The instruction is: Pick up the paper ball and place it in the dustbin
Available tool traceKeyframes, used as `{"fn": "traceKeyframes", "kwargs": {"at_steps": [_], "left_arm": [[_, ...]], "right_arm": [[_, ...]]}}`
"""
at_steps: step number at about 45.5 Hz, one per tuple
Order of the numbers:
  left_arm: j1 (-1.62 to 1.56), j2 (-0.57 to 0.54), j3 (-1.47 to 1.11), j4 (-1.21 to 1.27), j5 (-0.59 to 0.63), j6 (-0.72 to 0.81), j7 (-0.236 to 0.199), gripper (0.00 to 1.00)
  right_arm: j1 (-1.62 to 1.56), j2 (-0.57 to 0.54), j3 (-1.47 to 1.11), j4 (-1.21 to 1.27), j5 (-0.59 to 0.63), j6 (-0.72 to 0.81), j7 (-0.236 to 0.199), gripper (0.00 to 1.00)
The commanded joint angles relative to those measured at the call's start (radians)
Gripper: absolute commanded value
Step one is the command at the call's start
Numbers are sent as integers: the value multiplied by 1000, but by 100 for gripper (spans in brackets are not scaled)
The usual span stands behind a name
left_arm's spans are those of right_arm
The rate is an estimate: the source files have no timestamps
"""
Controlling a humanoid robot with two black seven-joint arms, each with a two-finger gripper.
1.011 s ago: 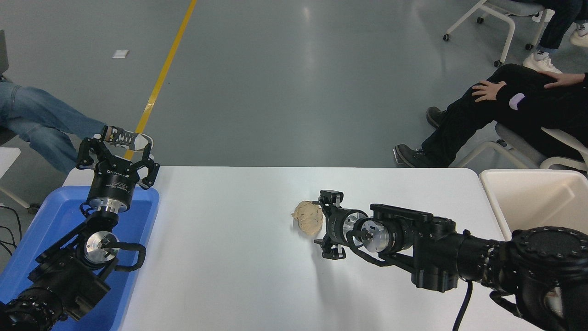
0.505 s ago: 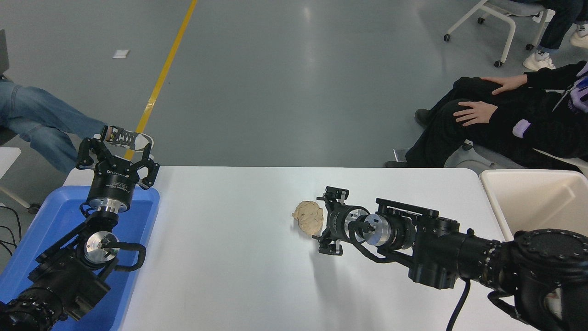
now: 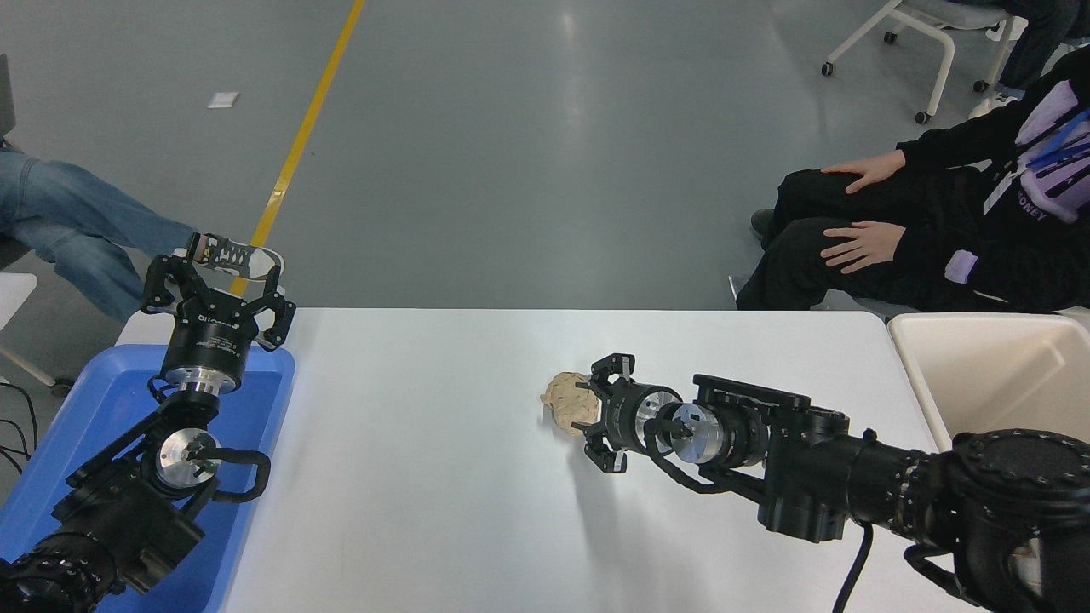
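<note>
- Your paper ball (image 3: 569, 400), a wrinkly tan wad, sits mid-table (image 3: 426, 477).
- Your right gripper (image 3: 596, 415) has its fingers spread wide around the ball's right side.
- The smooth cream dustbin (image 3: 988, 375) stands at the table's right end.
- Your left gripper (image 3: 217, 285) hangs open-fingered over the blue tray (image 3: 255, 409).
- A seated person (image 3: 937, 230) is beyond the far right corner.

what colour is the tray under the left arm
Blue, seen in the head view: the tray under the parked left gripper.
</note>
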Motion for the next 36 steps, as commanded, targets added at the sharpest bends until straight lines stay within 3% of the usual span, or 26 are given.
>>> {"fn": "traceKeyframes", "kwargs": {"at_steps": [1, 13, 14, 16, 17, 18, 25, 28, 31, 34, 36], "left_arm": [[0, 0, 0, 0, 0, 0, 0, 99], [0, 0, 0, 0, 0, 0, 0, 99], [0, 0, 0, 0, 0, 0, 0, 99], [0, 0, 0, 0, 0, 0, 0, 99], [0, 0, 0, 0, 0, 0, 0, 99], [0, 0, 0, 0, 0, 0, 0, 99], [0, 0, 0, 0, 0, 0, 0, 99], [0, 0, 0, 0, 0, 0, 0, 99], [0, 0, 0, 0, 0, 0, 0, 99], [0, 0, 0, 0, 0, 0, 0, 99], [0, 0, 0, 0, 0, 0, 0, 99]], "right_arm": [[-2, 0, -2, 3, -25, 13, 2, 0], [-1, 0, -2, -2, -25, 11, 2, 0], [-1, 0, -2, -5, -25, 8, 2, 13], [-1, 0, -2, -19, -24, -7, 2, 62], [1, 0, 1, -30, -19, -6, 2, 79], [1, 0, 2, -36, -12, -6, 2, 86], [5, 0, 2, -45, -11, -1, 2, 87], [7, 0, 2, -39, -11, 2, 2, 79], [7, 0, 2, -39, -18, 8, 0, 79], [7, 0, 2, -39, -18, 10, 0, 82], [7, 0, 2, -43, -19, 10, -1, 91]]}}
